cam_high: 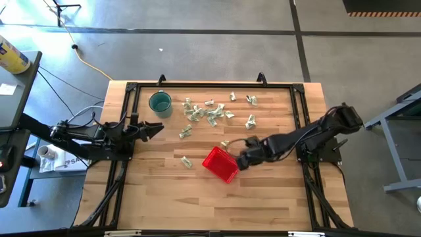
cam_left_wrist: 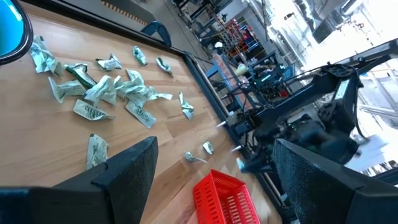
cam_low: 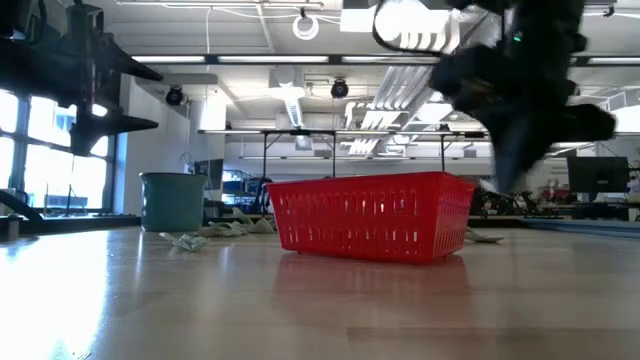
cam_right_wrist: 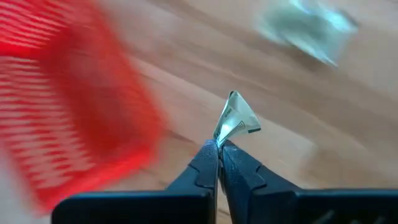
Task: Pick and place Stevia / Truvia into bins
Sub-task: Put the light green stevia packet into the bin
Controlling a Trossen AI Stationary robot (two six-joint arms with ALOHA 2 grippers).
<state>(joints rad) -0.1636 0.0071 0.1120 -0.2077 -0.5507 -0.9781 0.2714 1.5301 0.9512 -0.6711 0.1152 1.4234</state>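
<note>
**Right gripper pinches one sachet beside the red basket**

The right gripper (cam_right_wrist: 219, 146) has its two dark fingers pressed together on a single small pale green and white paper sachet (cam_right_wrist: 235, 119), held by one edge so that most of the packet stands free beyond the fingertips, bent into a peak. In the high view this gripper (cam_high: 245, 160) sits just beside the small square red plastic basket with mesh walls (cam_high: 220, 164), on the side toward the right arm's base, near the middle of the pale wooden table (cam_high: 158, 197).

The other sachets (cam_high: 209, 112) lie loose on the table in a scatter beyond the basket, next to the round teal-green cup (cam_high: 160, 103); one stray packet (cam_high: 187, 162) lies on the basket's left. Whether any already lie inside the basket cannot be told.

The left gripper (cam_high: 152, 130) waits at the table's left side with its fingers spread wide and nothing between them.

The sachet looks very light, thin and limp: it creases readily, as its folded shape shows. A pinch at an edge or corner seems enough, but so light a packet may cling to a finger on release or flutter off course, so letting go low over the basket's opening looks wise.
</note>
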